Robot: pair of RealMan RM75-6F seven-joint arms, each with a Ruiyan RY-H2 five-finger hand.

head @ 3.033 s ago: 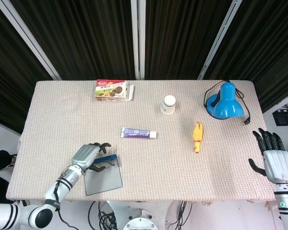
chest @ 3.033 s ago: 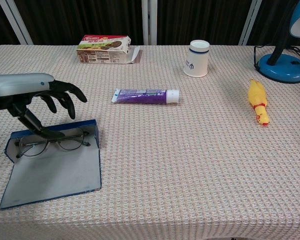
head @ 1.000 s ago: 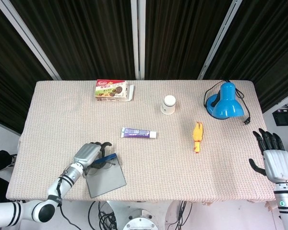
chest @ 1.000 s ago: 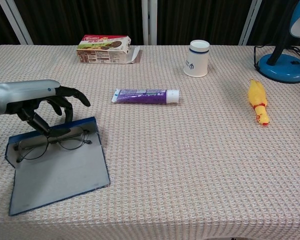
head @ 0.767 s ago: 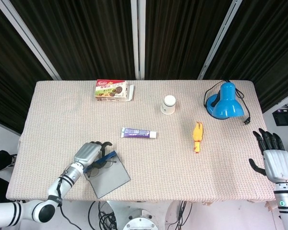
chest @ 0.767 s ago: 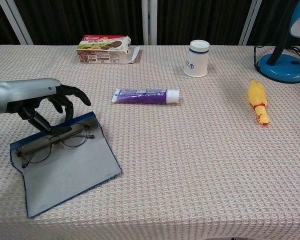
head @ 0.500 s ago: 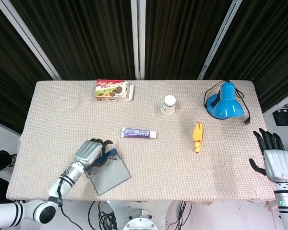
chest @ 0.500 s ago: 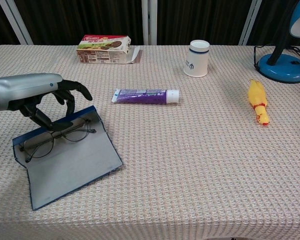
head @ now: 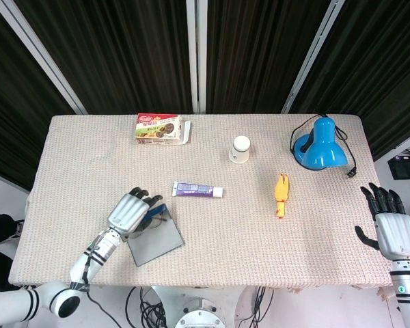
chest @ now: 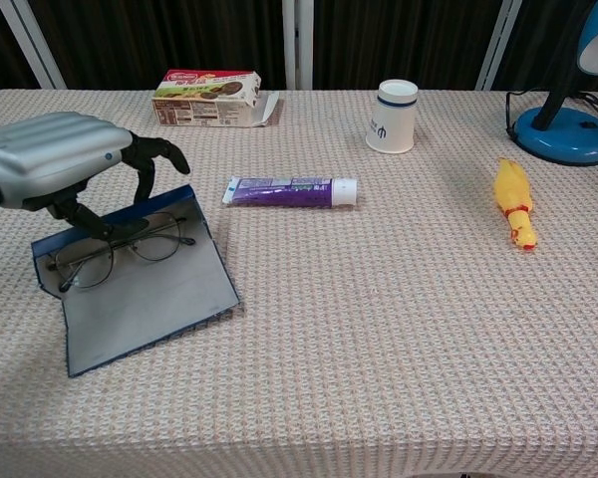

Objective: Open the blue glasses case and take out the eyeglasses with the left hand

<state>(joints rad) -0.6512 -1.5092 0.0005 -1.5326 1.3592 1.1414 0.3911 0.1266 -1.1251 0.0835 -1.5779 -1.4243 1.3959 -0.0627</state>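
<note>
The left hand (chest: 55, 159), pinching its edge, risks dragging the open blue glasses case (chest: 145, 299) along the counter (chest: 399, 329).

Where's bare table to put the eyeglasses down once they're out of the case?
Largest free patch: the near middle of the table, bordered by the blue glasses case, the toothpaste tube and the yellow chicken toy. The strip between the cookie box and the left hand is also bare. Crowded around the case, where the left hand sits over the eyeglasses.
</note>
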